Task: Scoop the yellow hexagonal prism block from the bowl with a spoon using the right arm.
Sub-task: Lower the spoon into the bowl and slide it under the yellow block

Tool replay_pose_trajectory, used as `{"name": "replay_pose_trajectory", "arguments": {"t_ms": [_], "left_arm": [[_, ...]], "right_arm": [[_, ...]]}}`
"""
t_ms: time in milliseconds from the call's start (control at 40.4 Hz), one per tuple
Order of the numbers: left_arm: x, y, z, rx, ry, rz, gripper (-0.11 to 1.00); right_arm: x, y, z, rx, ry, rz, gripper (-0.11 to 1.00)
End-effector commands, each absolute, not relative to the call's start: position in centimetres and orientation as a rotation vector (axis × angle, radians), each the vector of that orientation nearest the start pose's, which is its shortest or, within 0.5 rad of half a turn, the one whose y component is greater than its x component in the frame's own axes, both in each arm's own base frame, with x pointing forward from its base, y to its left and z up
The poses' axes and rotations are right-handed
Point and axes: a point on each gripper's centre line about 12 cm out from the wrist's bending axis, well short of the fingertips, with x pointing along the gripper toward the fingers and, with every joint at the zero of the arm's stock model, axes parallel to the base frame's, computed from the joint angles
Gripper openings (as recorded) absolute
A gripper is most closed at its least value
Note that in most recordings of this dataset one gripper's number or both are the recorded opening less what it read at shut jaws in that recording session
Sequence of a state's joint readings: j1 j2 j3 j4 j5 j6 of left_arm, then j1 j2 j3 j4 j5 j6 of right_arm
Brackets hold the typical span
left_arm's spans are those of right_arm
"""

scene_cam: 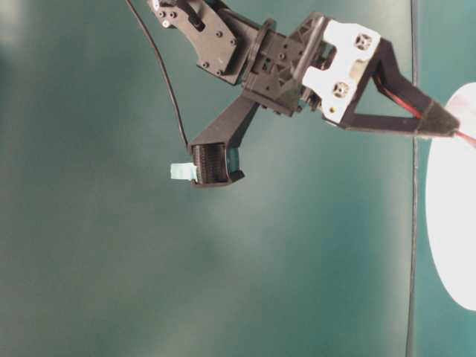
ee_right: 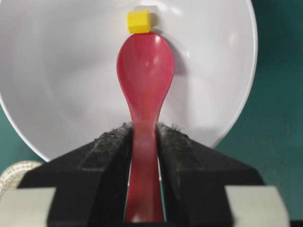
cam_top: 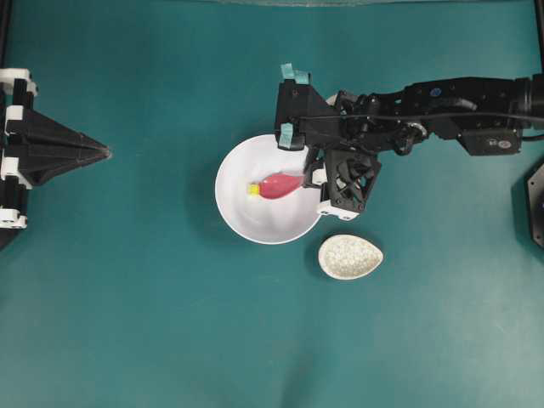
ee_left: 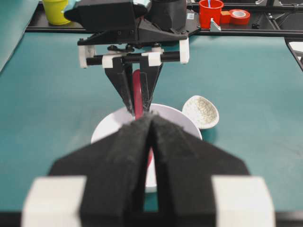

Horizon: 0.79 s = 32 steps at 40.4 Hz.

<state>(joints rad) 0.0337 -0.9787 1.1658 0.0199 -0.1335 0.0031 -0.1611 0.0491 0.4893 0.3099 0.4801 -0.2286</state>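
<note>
R hand (ee_right: pixel 144 142) pinching the pink-red spoon (ee_right: pixel 146 71) by its handle, scoop down inside the white bowl (cam_top: pixel 246 217). Yellow hex block (ee_right: pixel 138 21) sits on bowl floor, touching the scoop's tip, not in the scoop. L hand (ee_left: pixel 150 124) pressed together, holding nothing, parked at left edge of the teal surface (cam_top: pixel 127 297). Speckled oval dish (cam_top: pixel 350 256) just beside bowl.
</note>
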Motion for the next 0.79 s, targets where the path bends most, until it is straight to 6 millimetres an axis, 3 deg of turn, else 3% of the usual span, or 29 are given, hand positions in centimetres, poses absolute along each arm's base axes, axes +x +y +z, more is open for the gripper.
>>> {"name": "replay_pose_trajectory", "arguments": {"t_ms": [0, 767], "left_arm": [[19.91, 0.67, 29.33, 0.025, 0.023, 0.032, 0.0], [19.74, 0.66, 29.49, 0.024, 0.02, 0.032, 0.0]], "right_arm": [[39.95, -4.64, 18.53, 0.19, 0.938, -0.041, 0.25], [40.35, -4.21, 17.83, 0.199, 0.936, -0.039, 0.25]]}}
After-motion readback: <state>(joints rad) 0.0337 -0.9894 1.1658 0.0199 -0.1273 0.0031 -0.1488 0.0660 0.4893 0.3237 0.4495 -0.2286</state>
